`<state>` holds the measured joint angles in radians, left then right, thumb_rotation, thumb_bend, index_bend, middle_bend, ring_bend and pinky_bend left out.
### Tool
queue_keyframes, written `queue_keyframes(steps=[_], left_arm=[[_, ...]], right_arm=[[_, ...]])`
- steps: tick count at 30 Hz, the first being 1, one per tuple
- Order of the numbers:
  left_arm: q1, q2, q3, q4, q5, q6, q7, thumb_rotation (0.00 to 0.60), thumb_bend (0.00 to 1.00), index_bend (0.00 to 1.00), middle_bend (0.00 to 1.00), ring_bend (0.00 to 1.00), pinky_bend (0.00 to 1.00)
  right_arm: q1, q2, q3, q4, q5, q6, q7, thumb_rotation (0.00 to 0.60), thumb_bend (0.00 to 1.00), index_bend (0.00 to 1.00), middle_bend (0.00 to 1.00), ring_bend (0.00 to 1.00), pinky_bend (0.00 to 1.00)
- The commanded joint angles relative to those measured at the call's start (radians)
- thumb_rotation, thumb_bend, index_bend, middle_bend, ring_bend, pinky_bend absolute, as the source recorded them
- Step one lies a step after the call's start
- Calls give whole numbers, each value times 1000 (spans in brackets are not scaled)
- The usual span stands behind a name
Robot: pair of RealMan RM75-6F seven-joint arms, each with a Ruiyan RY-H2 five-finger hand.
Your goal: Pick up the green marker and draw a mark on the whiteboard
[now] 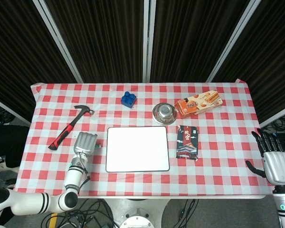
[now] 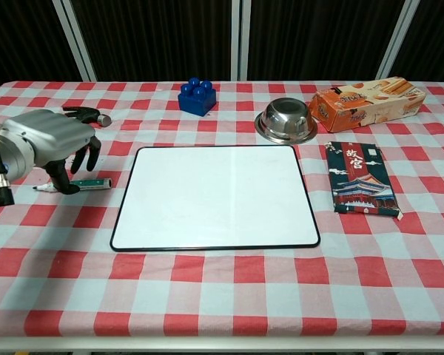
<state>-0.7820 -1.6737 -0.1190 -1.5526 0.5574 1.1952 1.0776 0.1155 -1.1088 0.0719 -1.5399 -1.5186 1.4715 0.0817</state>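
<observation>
The green marker (image 2: 89,183) lies flat on the checked cloth just left of the whiteboard (image 2: 214,196); only its end (image 1: 99,147) shows in the head view. My left hand (image 2: 46,140) hangs right over the marker's left part, thumb in front of it and fingers (image 2: 89,157) curled down behind it, with no grip to be seen. The same left hand (image 1: 85,142) sits beside the whiteboard (image 1: 137,148). My right hand (image 1: 276,162) is off the table's right edge, fingers spread, holding nothing.
A red-handled hammer (image 1: 69,127) lies behind my left hand, its head (image 2: 89,113) showing. At the back stand a blue block (image 2: 197,97), a steel bowl (image 2: 286,120) and a biscuit box (image 2: 366,102). A dark packet (image 2: 360,177) lies right of the whiteboard.
</observation>
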Motion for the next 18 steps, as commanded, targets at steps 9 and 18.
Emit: queue_keyframes(steps=[9,18], left_arm=[[-38,-47,-15,44,-82,19,60,600,260,439,489,921,993],[-46,-59,-12,63,-102,12,62,600,260,465,507,929,999]], right_arm=[[8,-4,2,8,8,-19,11,600,133,0,0,0,0],[6,-1,2,8,18,-26,15,600,132,0,0,0,0]])
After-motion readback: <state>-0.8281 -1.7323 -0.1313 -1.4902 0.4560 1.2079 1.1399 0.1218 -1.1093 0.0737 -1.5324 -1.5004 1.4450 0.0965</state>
